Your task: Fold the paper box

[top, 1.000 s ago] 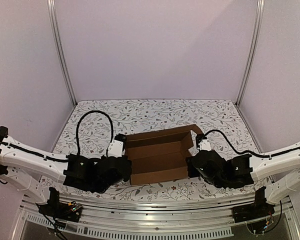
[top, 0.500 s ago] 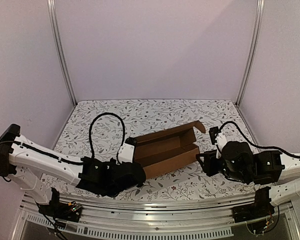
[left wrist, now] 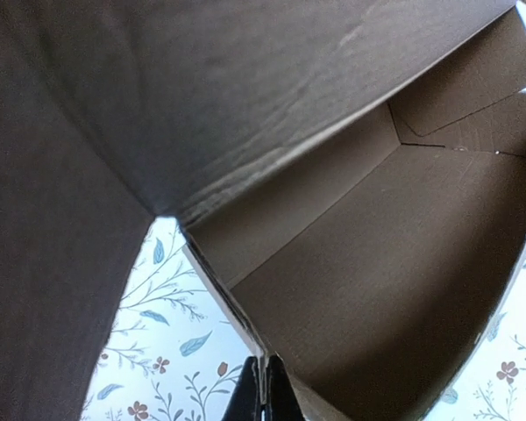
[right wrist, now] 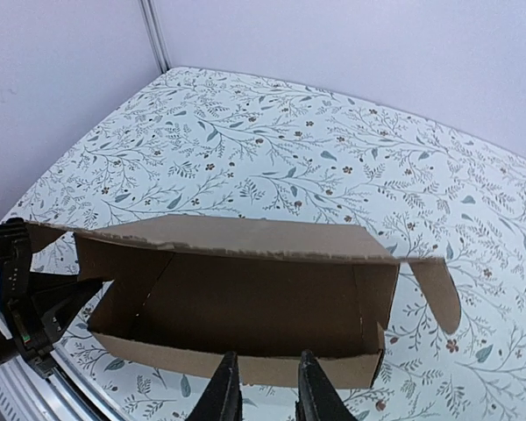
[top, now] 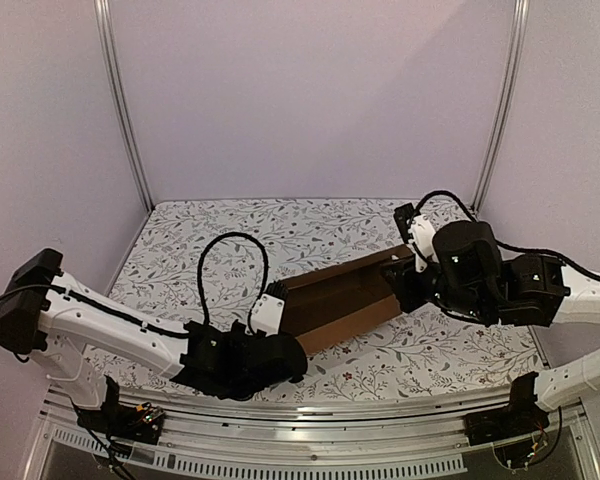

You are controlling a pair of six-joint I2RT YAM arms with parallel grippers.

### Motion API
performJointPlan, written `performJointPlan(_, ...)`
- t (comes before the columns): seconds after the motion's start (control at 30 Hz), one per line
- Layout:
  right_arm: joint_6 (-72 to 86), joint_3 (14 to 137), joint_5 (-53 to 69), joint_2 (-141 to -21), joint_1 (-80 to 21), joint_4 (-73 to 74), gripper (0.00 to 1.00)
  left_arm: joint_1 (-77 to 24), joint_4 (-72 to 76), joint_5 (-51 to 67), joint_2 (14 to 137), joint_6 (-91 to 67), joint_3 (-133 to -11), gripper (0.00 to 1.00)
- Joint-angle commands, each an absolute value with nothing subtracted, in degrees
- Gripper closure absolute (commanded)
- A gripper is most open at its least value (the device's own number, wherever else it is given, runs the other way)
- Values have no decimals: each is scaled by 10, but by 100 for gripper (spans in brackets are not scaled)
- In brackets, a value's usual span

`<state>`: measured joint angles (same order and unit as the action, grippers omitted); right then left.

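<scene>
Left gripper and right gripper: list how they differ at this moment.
Jaws: the left gripper is pinched shut on a wall edge of the paper box; the right gripper has its jaws apart, with a clear gap. Place: the left gripper is at the box's left end, the right gripper at its right end. The right gripper is not touching the cardboard. Both have dark fingers.
</scene>
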<state>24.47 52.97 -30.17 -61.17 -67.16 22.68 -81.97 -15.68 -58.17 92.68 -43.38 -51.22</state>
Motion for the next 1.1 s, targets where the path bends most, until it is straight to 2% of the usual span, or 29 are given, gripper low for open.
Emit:
performJointPlan(0.0,176,616,-226,-671,-637,230,86,-824,-184,-529,970,-388,-497,100)
performJointPlan(0.07,165,654,-192,-702,-622,230,93,-824,-164,-532,981,-369,-499,100)
performJointPlan(0.23,154,725,-151,-776,-594,229,100,-815,-132,-527,1011,-331,-512,100)
performJointPlan(0.5,177,785,-77,-897,-533,214,100,-808,-115,-528,1031,-274,-543,100)
performJointPlan(0.93,213,770,-53,-999,-517,187,100,-808,-147,-503,1021,-272,-555,100)
performJointPlan(1.07,216,767,-45,-1019,-515,185,100,-808,-163,-484,1020,-271,-566,86)
